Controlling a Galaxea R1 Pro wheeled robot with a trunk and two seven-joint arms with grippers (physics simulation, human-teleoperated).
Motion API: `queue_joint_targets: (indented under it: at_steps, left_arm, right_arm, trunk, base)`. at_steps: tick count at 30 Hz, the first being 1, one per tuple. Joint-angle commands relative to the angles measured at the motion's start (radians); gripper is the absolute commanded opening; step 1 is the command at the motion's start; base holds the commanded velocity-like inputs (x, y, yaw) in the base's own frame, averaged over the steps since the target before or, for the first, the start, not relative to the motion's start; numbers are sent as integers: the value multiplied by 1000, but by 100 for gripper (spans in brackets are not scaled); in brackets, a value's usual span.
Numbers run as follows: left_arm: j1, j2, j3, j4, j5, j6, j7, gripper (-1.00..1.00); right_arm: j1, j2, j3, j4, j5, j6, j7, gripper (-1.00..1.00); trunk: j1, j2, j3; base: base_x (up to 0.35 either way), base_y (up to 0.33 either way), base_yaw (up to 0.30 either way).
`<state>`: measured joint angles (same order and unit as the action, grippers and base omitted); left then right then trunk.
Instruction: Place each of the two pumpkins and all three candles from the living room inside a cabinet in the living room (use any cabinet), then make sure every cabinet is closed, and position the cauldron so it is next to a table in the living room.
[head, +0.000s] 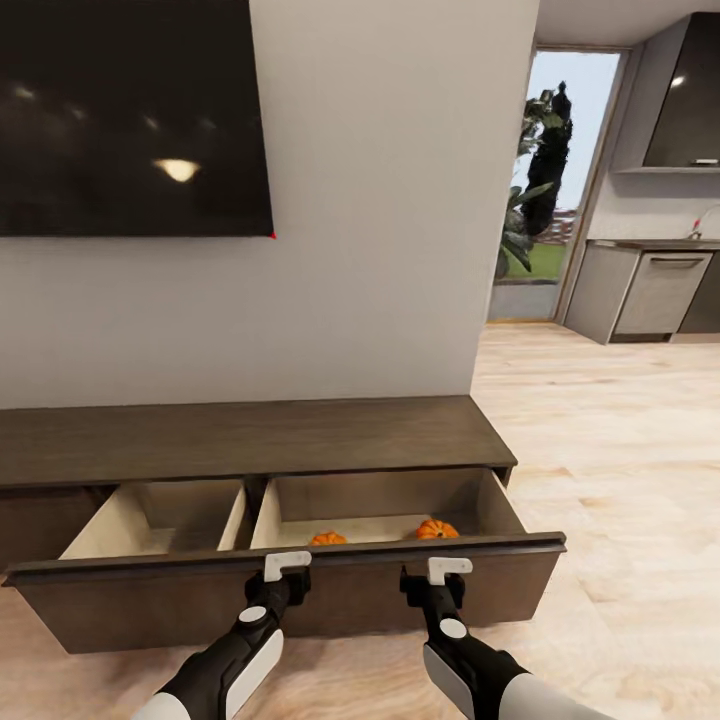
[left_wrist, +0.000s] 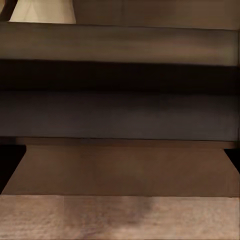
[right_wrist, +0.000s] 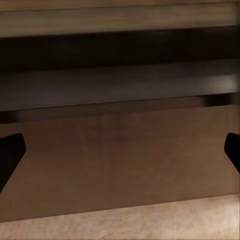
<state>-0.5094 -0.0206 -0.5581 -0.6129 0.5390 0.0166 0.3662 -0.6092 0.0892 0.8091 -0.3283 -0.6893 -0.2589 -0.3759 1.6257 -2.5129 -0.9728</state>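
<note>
**Both pincers at the open drawer front, two pumpkins inside**

Head view: the cabinet (head: 250, 440) runs along the wall under a dark TV screen (head: 130, 110). Its wide drawer (head: 300, 590) is pulled out, pale interior split into two compartments. Both pumpkins sit in the right compartment, near the front wall: one (head: 327, 539) towards the divider, the other (head: 437, 529) further right, well apart. Only their tops show over the drawer's front edge.

L pincer (head: 287, 566) and R pincer (head: 449, 569) are both up against the drawer front at its top edge, white tips just below the rim. R wrist view shows dark fingertips (right_wrist: 10, 150) spread wide, w/ the drawer front between them, so R is open. L wrist view is close on the drawer front (left_wrist: 120, 115); can't tell if L is open or closed.

Wood floor (head: 620, 450) to the right, kitchen units (head: 650, 290) beyond, plant (head: 535, 170) at the doorway.
</note>
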Motion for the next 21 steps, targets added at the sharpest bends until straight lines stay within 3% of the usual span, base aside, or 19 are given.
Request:
queue_joint_targets:
  at_steps: [1,21]
  left_arm:
    - [-2,1,-6,-5,-4,2,6,100]
    - [-1,1,-6,-5,-4,2,6,100]
  right_arm:
    - [-1,0,9,0,-10,-5,-5,100]
    - [-1,0,9,1,-12,-4,-5,100]
  trunk:
    - [0,-1,-1]
    - [0,-1,-1]
  base:
    - [274,0,0]
    - [300,0,0]
